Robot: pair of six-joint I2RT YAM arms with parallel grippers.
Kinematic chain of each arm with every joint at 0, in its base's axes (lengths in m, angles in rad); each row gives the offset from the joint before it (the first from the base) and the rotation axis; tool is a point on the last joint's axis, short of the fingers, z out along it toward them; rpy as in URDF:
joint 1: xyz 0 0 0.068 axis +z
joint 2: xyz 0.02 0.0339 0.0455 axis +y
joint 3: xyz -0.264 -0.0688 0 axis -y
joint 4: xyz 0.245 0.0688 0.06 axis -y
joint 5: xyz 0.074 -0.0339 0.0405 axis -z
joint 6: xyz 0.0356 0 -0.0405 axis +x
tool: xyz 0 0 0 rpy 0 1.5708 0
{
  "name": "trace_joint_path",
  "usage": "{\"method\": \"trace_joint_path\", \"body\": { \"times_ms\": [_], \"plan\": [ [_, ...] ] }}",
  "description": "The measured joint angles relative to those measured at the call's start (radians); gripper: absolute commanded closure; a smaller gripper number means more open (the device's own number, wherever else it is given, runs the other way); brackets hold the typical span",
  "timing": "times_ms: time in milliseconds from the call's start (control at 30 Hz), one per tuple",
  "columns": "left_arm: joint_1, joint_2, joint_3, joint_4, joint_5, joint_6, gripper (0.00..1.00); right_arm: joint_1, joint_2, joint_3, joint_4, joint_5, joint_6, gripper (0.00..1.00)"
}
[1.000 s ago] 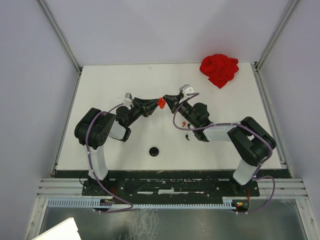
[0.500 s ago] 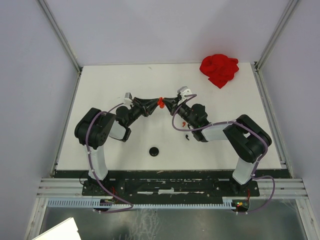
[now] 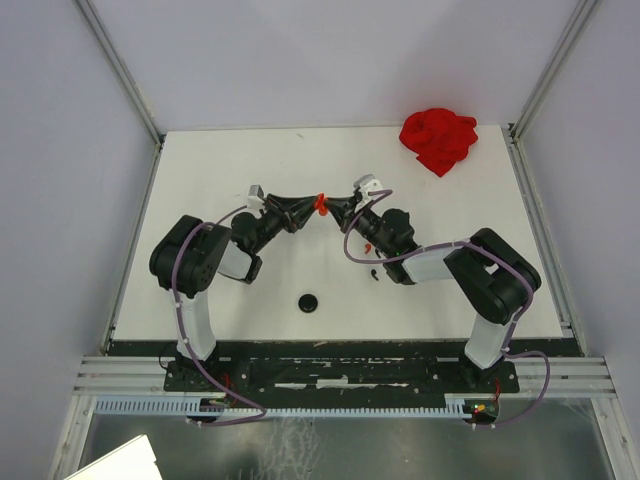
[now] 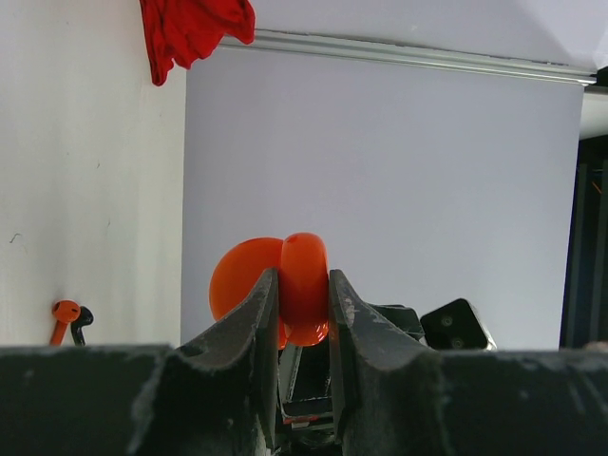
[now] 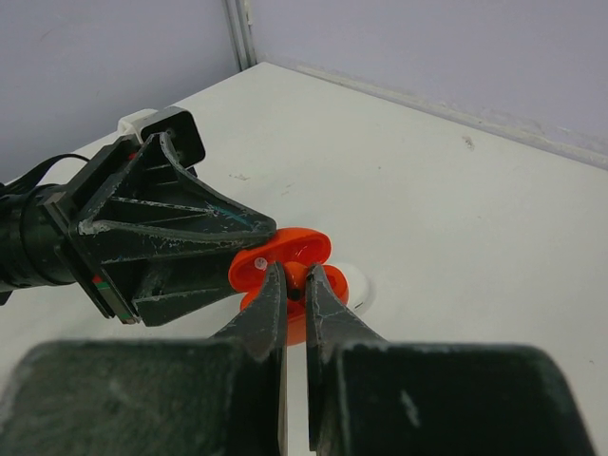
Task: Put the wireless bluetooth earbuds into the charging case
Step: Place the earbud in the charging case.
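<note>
The red charging case (image 3: 321, 203) is open and held above the table's middle. My left gripper (image 3: 306, 209) is shut on it; in the left wrist view the case (image 4: 306, 285) sits between the fingers with its lid (image 4: 237, 277) swung left. My right gripper (image 3: 336, 206) meets it from the right. In the right wrist view that gripper (image 5: 296, 277) is shut on a small red earbud (image 5: 295, 284) and holds it at the open case (image 5: 285, 252). A second red earbud (image 3: 367, 246) and a black earbud (image 3: 373, 275) lie on the table beneath the right arm.
A round black disc (image 3: 309, 302) lies near the front middle. A white disc (image 5: 359, 286) lies on the table under the case. A crumpled red cloth (image 3: 438, 138) sits at the back right corner. Metal rails edge the table.
The left gripper and the red case have stayed in place, and the right gripper has shifted slightly. The loose earbuds have not moved.
</note>
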Motion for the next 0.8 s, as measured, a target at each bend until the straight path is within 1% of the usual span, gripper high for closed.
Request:
{"method": "trace_joint_path", "body": {
  "times_ms": [33, 100, 200, 267, 367, 500, 667, 733, 800],
  "plan": [
    [0.0, 0.002, 0.0, 0.002, 0.0, -0.002, 0.97, 0.0, 0.0, -0.002, 0.002, 0.0, 0.0, 0.93],
    [0.0, 0.006, 0.0, 0.005, 0.0, -0.005, 0.97, 0.0, 0.0, -0.005, 0.003, 0.0, 0.0, 0.78],
    [0.0, 0.01, 0.0, 0.005, 0.0, -0.018, 0.97, 0.0, 0.0, -0.011, 0.004, -0.005, 0.003, 0.59],
    [0.0, 0.01, 0.0, 0.007, 0.0, -0.021, 0.97, 0.0, 0.0, -0.014, 0.003, -0.003, 0.005, 0.5],
    [0.0, 0.01, 0.0, 0.013, 0.0, -0.021, 0.97, 0.0, 0.0, -0.023, 0.008, 0.004, 0.016, 0.44],
    [0.003, 0.014, 0.0, 0.019, 0.0, -0.021, 0.97, -0.002, -0.017, -0.045, 0.031, 0.029, 0.035, 0.4],
    [0.013, 0.024, -0.002, 0.021, -0.002, -0.021, 0.97, -0.013, -0.102, -0.055, 0.025, 0.056, 0.055, 0.4],
    [0.018, 0.025, -0.006, 0.019, -0.003, -0.021, 0.97, -0.015, -0.172, -0.056, -0.028, 0.069, 0.058, 0.4],
    [0.022, 0.025, -0.01, 0.018, -0.004, -0.021, 0.97, -0.016, -0.257, -0.044, -0.157, 0.095, 0.074, 0.37]
  ]
}}
